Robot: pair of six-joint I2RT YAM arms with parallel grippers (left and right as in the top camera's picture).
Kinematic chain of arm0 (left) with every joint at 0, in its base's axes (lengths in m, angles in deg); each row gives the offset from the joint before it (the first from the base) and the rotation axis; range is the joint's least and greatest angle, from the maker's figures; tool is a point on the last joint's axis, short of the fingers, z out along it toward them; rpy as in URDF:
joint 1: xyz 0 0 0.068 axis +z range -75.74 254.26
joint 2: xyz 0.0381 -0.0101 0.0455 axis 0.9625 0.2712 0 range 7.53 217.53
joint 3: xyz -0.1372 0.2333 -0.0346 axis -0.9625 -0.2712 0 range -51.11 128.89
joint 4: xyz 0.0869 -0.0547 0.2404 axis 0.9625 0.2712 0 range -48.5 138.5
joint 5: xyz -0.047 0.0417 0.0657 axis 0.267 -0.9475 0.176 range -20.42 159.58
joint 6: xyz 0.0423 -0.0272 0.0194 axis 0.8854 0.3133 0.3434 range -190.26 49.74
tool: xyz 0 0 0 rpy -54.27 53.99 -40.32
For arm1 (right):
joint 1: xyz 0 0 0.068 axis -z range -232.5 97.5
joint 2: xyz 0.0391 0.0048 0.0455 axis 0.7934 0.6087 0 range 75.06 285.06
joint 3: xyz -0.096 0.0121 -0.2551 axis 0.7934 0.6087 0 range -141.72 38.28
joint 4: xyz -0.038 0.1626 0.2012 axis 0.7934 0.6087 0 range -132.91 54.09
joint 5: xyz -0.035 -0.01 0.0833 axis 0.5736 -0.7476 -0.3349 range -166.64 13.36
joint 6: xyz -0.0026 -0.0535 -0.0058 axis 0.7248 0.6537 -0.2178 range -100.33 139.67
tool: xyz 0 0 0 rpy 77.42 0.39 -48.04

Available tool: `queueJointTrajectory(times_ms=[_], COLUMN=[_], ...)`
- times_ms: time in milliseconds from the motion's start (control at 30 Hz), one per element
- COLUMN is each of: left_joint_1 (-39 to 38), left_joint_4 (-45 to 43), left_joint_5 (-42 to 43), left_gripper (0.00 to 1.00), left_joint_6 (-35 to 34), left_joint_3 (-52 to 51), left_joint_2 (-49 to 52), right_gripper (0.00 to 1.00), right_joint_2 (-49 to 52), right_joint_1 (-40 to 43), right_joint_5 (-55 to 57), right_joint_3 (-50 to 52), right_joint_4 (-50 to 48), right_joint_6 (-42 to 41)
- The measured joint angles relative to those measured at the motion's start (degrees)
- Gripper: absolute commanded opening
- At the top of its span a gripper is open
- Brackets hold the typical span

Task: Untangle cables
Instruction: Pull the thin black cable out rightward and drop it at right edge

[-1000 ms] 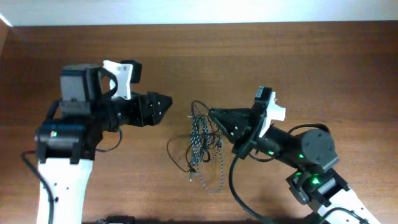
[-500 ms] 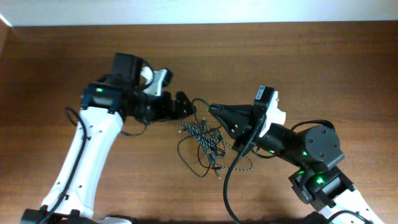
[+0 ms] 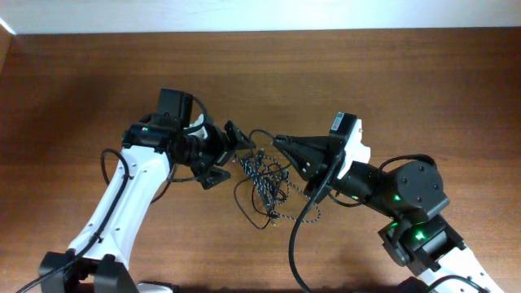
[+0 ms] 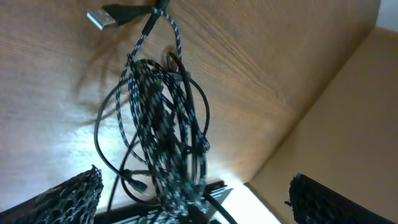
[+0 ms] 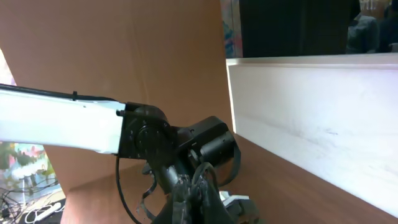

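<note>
The cables (image 3: 264, 181) form one tangled bundle at the table's middle: a black-and-white speckled braided cord (image 4: 152, 106) wound with thin black cords (image 4: 102, 146). A USB plug (image 4: 102, 17) sticks out at the bundle's far end. My right gripper (image 3: 279, 144) is shut on the top of the bundle and holds it up; in the right wrist view (image 5: 198, 186) cord loops stick out of its closed tips. My left gripper (image 3: 228, 156) is open, just left of the bundle. In the left wrist view its fingers (image 4: 199, 208) stand wide apart with the bundle between them.
The wooden table (image 3: 391, 89) runs to a pale wall strip (image 3: 260, 15) at the back. A thick black robot cord (image 3: 295, 240) loops beside the right arm. The left arm (image 5: 62, 124) fills the left of the right wrist view.
My left arm has swung right and turned, bringing its open fingers up to the bundle. The bundle has shifted a little. The right gripper has stayed shut on it.
</note>
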Motion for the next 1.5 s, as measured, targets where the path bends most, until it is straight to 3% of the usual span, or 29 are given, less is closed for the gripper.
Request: queueJointTrajectory(times_ms=[100, 133, 233, 267, 300, 333, 367, 533, 600, 733, 900, 1200, 1400, 1500], left_joint_1=[-4.09, -5.75, -8.41, -8.74, -8.81, -8.81, -8.81, -8.81, -8.35, -1.31, 3.23, 9.70, 9.70, 9.70], left_joint_4=[0.22, 0.13, 0.02, -0.02, 0.00, -0.35, -1.57, -5.70, -3.48, 2.40, 3.30, 4.02, 4.11, 4.22], left_joint_5=[-1.60, -1.95, -4.26, -5.57, -6.86, -8.81, -9.64, -14.75, -19.21, -23.30, -24.52, -20.11, -19.93, -19.91], left_gripper=[0.89, 0.78, 0.67, 0.59, 0.36, 0.21, 0.00, 0.00, 0.00, 0.00, 0.00, 0.00, 0.00, 0.00], left_joint_6=[-2.36, -2.62, -3.15, -3.17, -3.41, -3.89, -4.15, -3.76, 2.75, 13.44, 16.00, 20.26, 20.70, 20.70], left_joint_3=[-1.14, -2.19, -3.63, -4.11, -4.57, -4.98, -5.07, -5.25, -5.27, -5.27, -5.27, -5.27, -5.29, -5.33], left_joint_2=[0.00, 0.00, 0.00, 0.00, 0.00, 0.09, 0.35, 1.14, 1.14, 1.14, 1.14, -0.72, -1.46, -1.46], right_gripper=[0.04, 0.04, 0.04, 0.04, 0.04, 0.04, 0.04, 0.04, 0.04, 0.04, 0.04, 0.04, 0.04, 0.04], right_joint_2=[0.00, 0.00, 0.00, 0.00, 0.00, 0.00, 0.00, -0.02, -0.81, -3.98, -3.74, -2.25, 5.40, 16.13], right_joint_1=[0.00, 0.00, 0.00, 0.00, 0.00, 0.00, 0.00, 0.07, 1.99, 13.53, 24.90, 26.05, 26.10, 26.53], right_joint_5=[-0.02, -0.02, -0.04, -0.02, -0.02, -0.02, -0.04, 2.03, 7.41, 20.76, 25.51, 28.17, 36.20, 51.41], right_joint_3=[0.00, 0.00, 0.00, 0.00, 0.00, 0.00, 0.00, 0.00, 0.00, -0.31, -0.98, -3.21, -28.81, -44.28], right_joint_4=[-0.02, -0.02, -1.03, -1.05, -1.11, -1.16, -1.29, -2.40, -2.40, -2.19, 6.99, 11.63, 40.65, 48.94], right_joint_6=[-0.02, 0.00, 0.02, 0.02, 0.00, 0.02, 0.00, -0.50, -0.42, 0.02, 0.00, 0.02, 3.91, 10.78])
